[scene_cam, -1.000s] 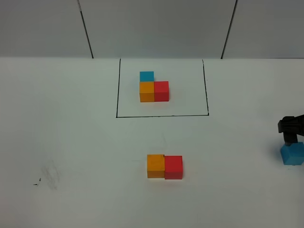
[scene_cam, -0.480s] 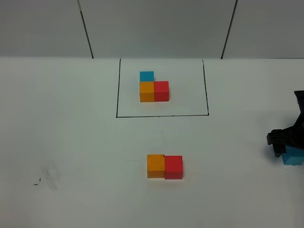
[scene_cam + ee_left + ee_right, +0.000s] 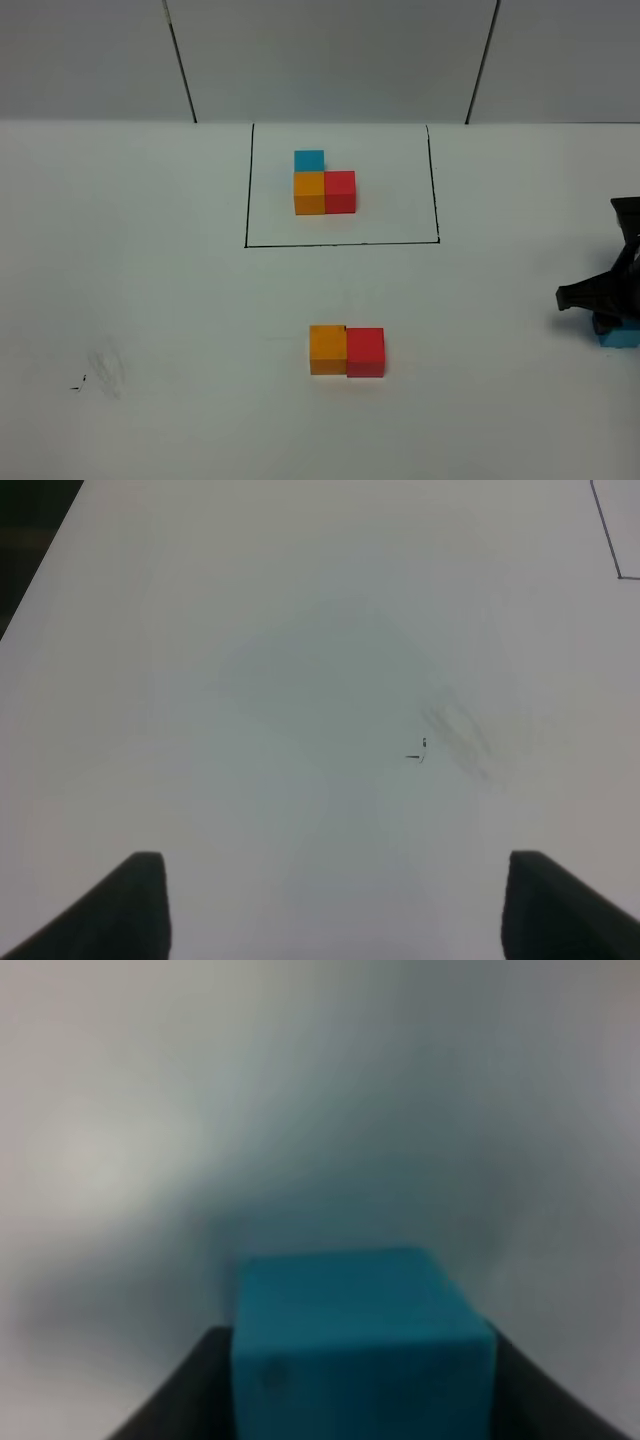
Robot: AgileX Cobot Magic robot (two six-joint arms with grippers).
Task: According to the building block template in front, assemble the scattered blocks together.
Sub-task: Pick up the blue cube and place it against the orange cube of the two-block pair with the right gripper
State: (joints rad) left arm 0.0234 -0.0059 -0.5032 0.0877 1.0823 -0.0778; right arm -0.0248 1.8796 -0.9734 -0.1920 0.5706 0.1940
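The blue block (image 3: 360,1330) rests on the table at the far right, between the jaws of the right gripper (image 3: 600,302), which reaches down over it. Blur hides whether the jaws clamp it or merely flank it. The orange-red pair (image 3: 347,350) lies well left of it; the left gripper (image 3: 330,910), jaws apart, is farther off.

Matt white table (image 3: 150,420), smooth blue block (image 3: 360,1330)
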